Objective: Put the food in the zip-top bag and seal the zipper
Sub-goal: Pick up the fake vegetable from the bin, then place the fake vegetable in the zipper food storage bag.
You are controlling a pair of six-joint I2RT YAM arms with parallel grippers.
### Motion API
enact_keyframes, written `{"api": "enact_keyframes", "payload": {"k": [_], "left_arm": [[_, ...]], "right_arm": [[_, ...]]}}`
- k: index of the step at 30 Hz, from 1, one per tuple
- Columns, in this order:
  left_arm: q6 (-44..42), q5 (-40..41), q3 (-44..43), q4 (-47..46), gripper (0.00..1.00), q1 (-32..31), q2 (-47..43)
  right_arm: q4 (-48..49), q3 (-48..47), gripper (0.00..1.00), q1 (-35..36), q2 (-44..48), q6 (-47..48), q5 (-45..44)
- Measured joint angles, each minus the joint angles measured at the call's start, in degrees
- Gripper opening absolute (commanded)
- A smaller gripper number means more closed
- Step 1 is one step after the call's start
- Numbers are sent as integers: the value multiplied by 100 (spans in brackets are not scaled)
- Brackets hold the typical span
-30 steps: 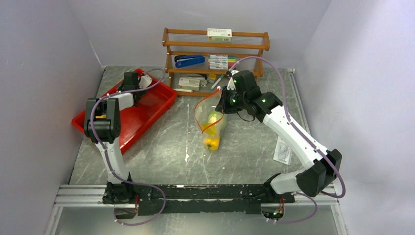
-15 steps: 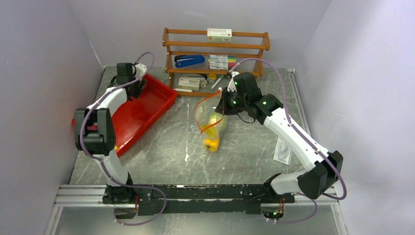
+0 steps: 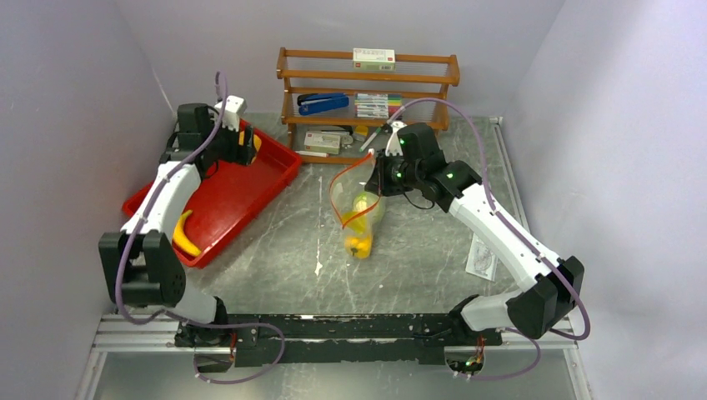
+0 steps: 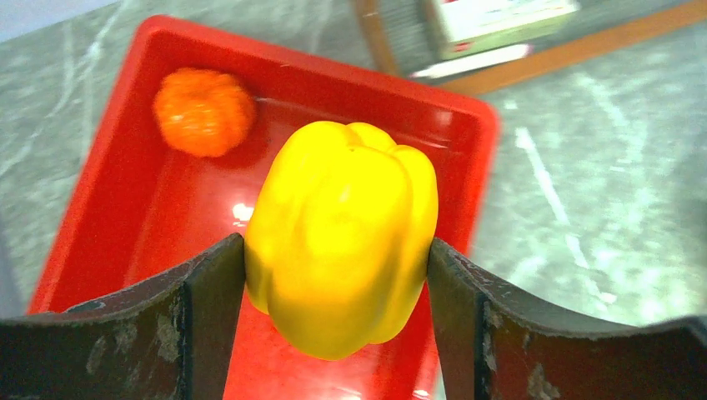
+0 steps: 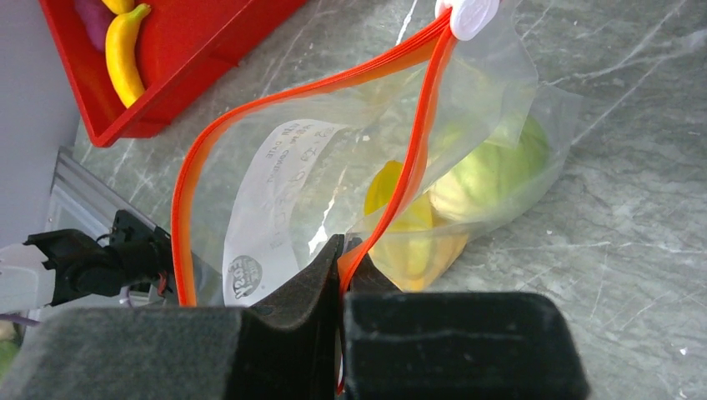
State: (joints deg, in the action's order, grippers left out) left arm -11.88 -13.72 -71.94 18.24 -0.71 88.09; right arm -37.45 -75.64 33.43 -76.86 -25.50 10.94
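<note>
My left gripper [image 4: 338, 271] is shut on a yellow pepper [image 4: 342, 229] and holds it above the far end of the red tray [image 4: 117, 225]; in the top view the gripper [image 3: 243, 142] hangs over the tray [image 3: 242, 187]. An orange pepper [image 4: 204, 111] and a yellow banana [image 3: 185, 233] lie in the tray. My right gripper [image 5: 343, 250] is shut on the red-orange zipper strip [image 5: 185, 167] of the clear zip-top bag [image 5: 283, 167] and holds its mouth open. A green round fruit [image 5: 496, 167] and yellow food [image 5: 408, 242] lie inside. The bag [image 3: 358, 212] sits mid-table.
A wooden shelf [image 3: 367, 79] with a blue stapler, boxes and pens stands at the back, just behind the bag. A printed sheet [image 3: 482, 254] lies on the table at the right. Grey walls close in on both sides.
My left arm has swung outward and lifted the yellow pepper up from the tray, uncovering the banana. My right gripper has held the bag's mouth in the same place.
</note>
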Motion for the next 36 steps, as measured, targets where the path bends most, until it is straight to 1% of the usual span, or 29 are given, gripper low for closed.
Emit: {"api": "enact_keyframes", "payload": {"k": [7, 14, 16, 19, 22, 25, 29, 36], "left_arm": [[621, -1488, 455, 52, 54, 2, -1117], [1467, -2994, 708, 15, 55, -9, -2004], [1731, -3342, 813, -63, 56, -26, -2238], [2302, -3818, 1154, -435, 58, -101, -2704], [3071, -4103, 1543, -1012, 55, -273, -3064], [3799, -4284, 1803, -1532, 54, -472, -3115], [4546, -4288, 1902, -1934, 55, -870, -2761], [5403, -4181, 2013, -2465, 58, -1587, -2291]], "right_arm": [[33, -44, 0, 85, -111, 181, 42], [55, -164, 0, 308, -306, 219, 7], [57, -208, 0, 378, -356, 216, -9], [81, -223, 0, 472, -396, 197, -42], [85, -227, 0, 533, -398, 175, -66], [85, -249, 0, 555, -404, 140, -87], [83, -306, 0, 566, -446, 92, -125], [81, -328, 0, 577, -466, 44, -155]]}}
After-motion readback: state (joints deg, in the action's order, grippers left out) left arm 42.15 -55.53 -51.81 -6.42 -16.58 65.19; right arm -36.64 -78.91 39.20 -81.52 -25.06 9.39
